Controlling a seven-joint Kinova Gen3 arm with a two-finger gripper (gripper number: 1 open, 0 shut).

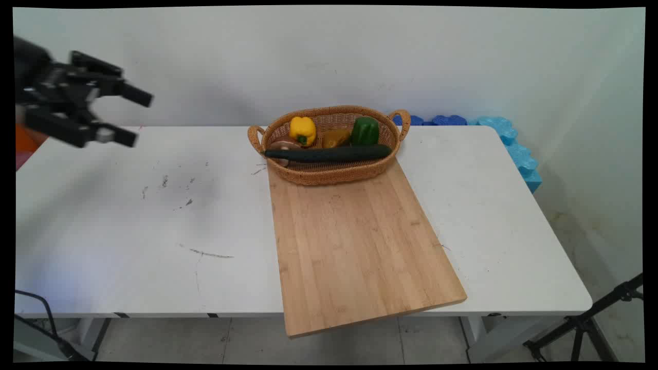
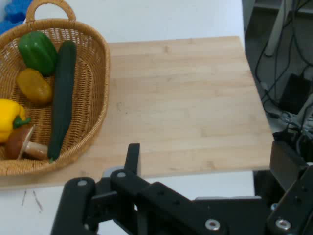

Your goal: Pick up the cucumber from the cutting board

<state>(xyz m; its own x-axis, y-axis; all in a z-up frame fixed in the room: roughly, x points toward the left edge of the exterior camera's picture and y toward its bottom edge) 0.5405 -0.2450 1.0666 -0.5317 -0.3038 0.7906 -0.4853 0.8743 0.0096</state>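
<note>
My black gripper (image 1: pixel 138 118) hangs open and empty above the table's far left corner, well to the left of everything else. A wicker basket (image 1: pixel 329 176) sits on the far end of a bamboo cutting board (image 1: pixel 354 246). Inside it are a yellow pepper (image 1: pixel 302 129), a green pepper (image 1: pixel 365 130), an orange-yellow vegetable (image 1: pixel 335 137), a long dark cucumber (image 1: pixel 329 153) and a brown mushroom (image 1: pixel 282 147). In the hand view the gripper (image 2: pixel 208 152) points at the board (image 2: pixel 186 107), with the basket (image 2: pixel 93 98), cucumber (image 2: pixel 62 98) and mushroom (image 2: pixel 19 142) at the left.
The board overhangs the table's (image 1: pixel 128 231) near edge. Blue foam pieces (image 1: pixel 509 139) lie behind the table's far right corner. A black tripod leg (image 1: pixel 586 321) stands on the floor at the lower right, and a cable (image 1: pixel 46 318) hangs at the lower left.
</note>
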